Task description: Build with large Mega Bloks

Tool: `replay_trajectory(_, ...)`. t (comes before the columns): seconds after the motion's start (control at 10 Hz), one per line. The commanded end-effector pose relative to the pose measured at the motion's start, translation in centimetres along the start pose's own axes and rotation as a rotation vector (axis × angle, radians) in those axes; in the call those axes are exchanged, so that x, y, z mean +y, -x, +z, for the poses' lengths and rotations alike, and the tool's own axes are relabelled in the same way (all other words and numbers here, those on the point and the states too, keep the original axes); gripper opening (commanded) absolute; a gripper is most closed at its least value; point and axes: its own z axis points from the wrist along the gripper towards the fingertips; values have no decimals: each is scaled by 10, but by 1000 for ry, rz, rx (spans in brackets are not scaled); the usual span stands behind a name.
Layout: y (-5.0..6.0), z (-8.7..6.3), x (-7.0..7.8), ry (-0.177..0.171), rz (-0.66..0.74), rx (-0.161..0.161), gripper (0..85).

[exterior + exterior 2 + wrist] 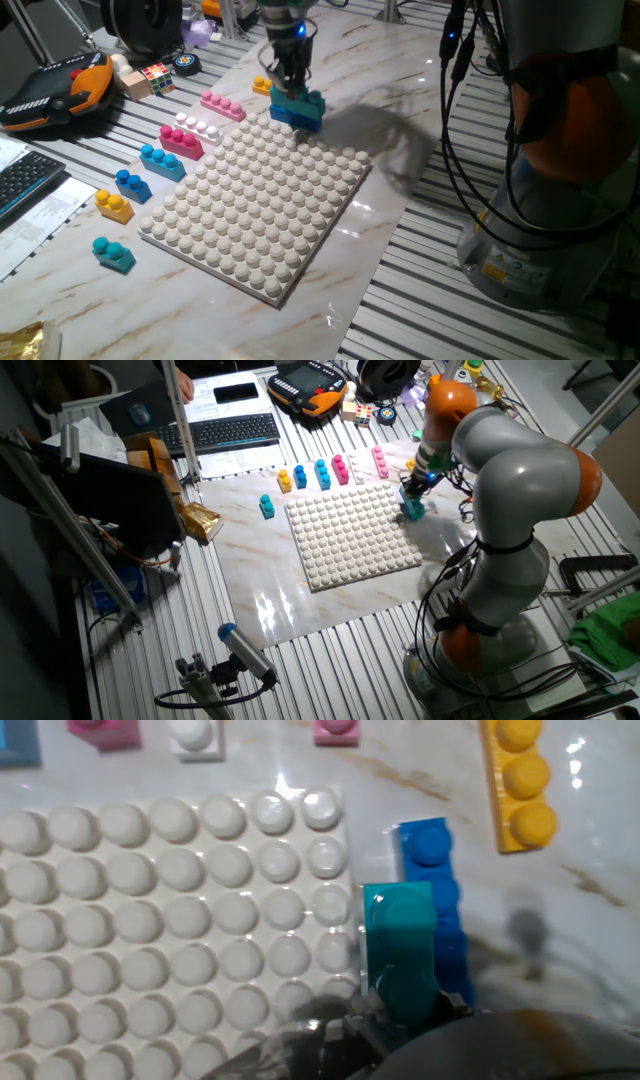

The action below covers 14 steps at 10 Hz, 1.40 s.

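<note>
Hand view | claw [400, 1010] grips glossy teal brick [400, 945] | above blue brick [435, 910]

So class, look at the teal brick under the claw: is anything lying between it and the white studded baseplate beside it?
Nothing visible does. The teal brick is held above a blue brick right at the edge of the baseplate, under the claw. The nearby baseplate studs are bare; the yellow brick lies on the far side, away from the plate.

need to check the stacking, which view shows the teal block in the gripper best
The hand view: the teal block shows largest, held above the blue block beside the baseplate. One fixed view shows it small under the gripper; the other shows a speck.
</note>
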Motion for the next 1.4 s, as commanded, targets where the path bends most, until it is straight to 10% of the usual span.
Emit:
replay_trajectory(0.0, 2, 0, -1, 2, -2, -1, 7)
replay_trajectory(1.0, 1, 1, -3, -7, -111, 23, 7)
replay_trajectory(1.3, 20, 7, 6, -5, -90, 23, 7)
